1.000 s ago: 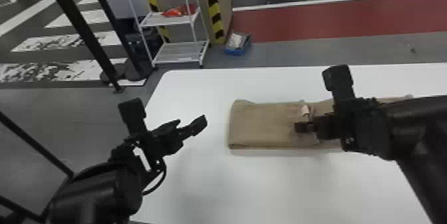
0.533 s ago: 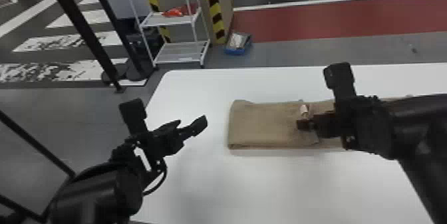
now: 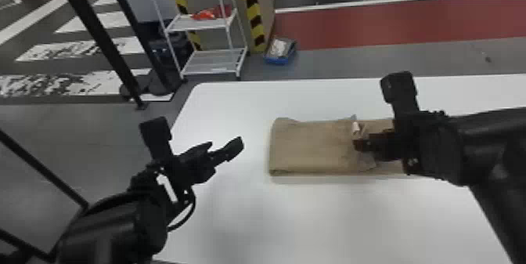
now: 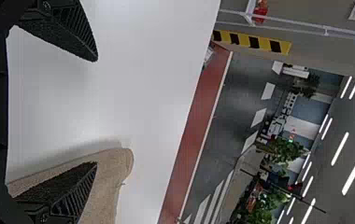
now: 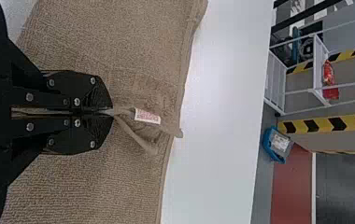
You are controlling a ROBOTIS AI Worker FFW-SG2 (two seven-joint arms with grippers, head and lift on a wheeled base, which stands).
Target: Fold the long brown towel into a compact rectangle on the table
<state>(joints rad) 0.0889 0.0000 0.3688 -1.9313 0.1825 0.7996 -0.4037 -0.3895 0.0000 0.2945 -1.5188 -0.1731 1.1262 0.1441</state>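
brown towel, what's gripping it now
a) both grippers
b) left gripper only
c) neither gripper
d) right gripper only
d: the right gripper is closed on a pinch of the brown towel beside its label, while the left gripper stands open, apart from the towel in the head view.

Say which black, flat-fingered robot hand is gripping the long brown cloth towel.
The right hand, shut on the towel beside its small white label; the left hand is open, holding nothing.

Brown towel (image 3: 309, 145), its white label (image 5: 147, 116) seemingly red-patterned; white table (image 3: 313, 220).
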